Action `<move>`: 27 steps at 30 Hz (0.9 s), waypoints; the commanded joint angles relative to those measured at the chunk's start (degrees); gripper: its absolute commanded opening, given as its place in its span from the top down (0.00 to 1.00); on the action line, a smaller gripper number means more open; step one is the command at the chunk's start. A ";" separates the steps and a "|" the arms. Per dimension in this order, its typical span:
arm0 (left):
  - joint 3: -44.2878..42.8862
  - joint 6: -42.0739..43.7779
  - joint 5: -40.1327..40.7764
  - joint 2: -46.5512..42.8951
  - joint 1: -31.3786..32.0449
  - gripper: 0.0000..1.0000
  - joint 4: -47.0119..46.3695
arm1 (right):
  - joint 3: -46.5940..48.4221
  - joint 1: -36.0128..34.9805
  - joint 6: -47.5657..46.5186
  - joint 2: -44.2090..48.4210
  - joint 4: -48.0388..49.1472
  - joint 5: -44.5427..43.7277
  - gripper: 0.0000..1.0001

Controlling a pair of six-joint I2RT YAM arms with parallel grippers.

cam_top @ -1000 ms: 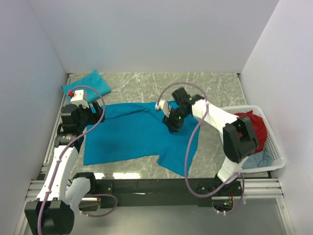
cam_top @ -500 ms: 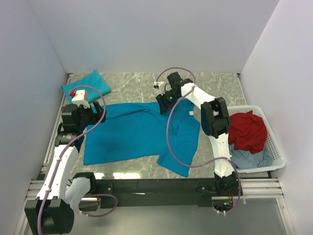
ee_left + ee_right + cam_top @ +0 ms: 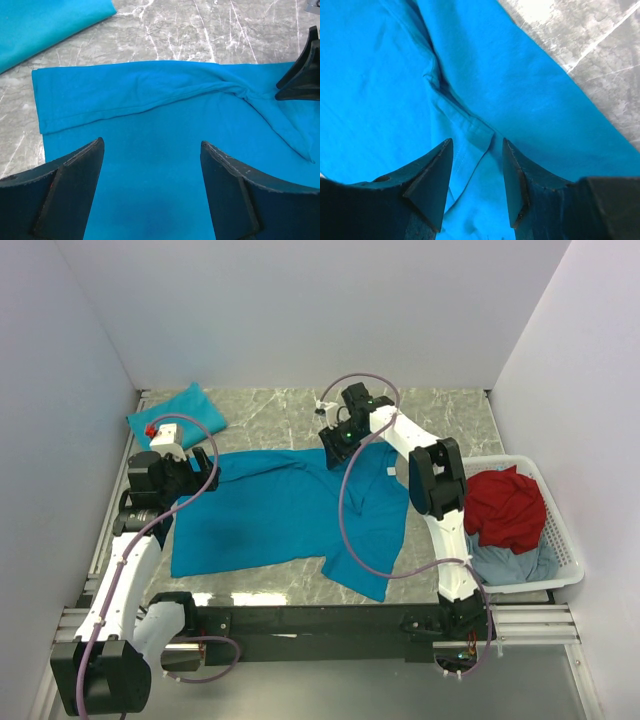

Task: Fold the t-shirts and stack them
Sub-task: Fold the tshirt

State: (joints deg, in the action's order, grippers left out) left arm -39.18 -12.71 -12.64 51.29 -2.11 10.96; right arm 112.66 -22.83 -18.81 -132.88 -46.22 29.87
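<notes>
- I have 1 spread t-shirt (image 3: pixel 280 515), bright teal, lying flat in the middle of the marbled bench (image 3: pixel 440 415), with its lower right part reaching toward the near edge.
- A small white label (image 3: pixel 388 472) shows on the right half of that shirt.
- A 2nd teal shirt, the folded t-shirt (image 3: pixel 175 410), sits in the far left corner, apart from the spread one; my left wrist camera catches its edge (image 3: pixel 45 22) at the top left.
- My left tool (image 3: pixel 185 483) is at the left end of the spread shirt. In the wrist view (image 3: pixel 151 145) its 2 fingers stand wide apart with nothing between them, the teal cloth (image 3: pixel 165 130) below, and a long creased fold running across it toward the right.
- My right tool (image 3: pixel 335 440) is at the far edge of the spread shirt, near the neck area; it also shows at the right edge of the left wrist view (image 3: pixel 302 75).
- In the right wrist view (image 3: pixel 476 145) the fingers are apart with a narrow gap, over a stitched ridge of cloth (image 3: pixel 465 125). I cannot tell whether the tips touch the fabric.
- On the right of the bench a white basket (image 3: pixel 560 550) holds a red cloth (image 3: pixel 505 505) lying on a grey-blue cloth (image 3: pixel 510 562).
</notes>
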 commanded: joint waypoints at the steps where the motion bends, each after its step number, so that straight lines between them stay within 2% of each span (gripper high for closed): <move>1: -0.55 1.02 -1.42 -0.22 0.18 0.17 -2.00 | 3.35 -0.02 0.88 -1.85 -1.86 0.37 0.49; 11: -0.55 1.02 -1.51 -0.22 0.18 0.17 -2.00 | 5.64 -0.72 1.05 -4.14 -4.67 -0.86 0.54; 20: -0.55 0.93 -1.59 -0.13 0.18 0.17 -2.00 | 4.67 -0.73 0.70 -1.69 -4.59 0.63 0.83; 27: -0.46 1.02 -1.59 -0.13 0.18 0.17 -2.00 | 3.97 -0.64 0.70 1.57 -4.23 0.72 0.91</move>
State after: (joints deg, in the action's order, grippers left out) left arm -39.18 -12.71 -12.86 51.29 -2.09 10.98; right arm 116.03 -23.27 -17.87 -136.31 -50.24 29.67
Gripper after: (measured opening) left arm 0.829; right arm 0.097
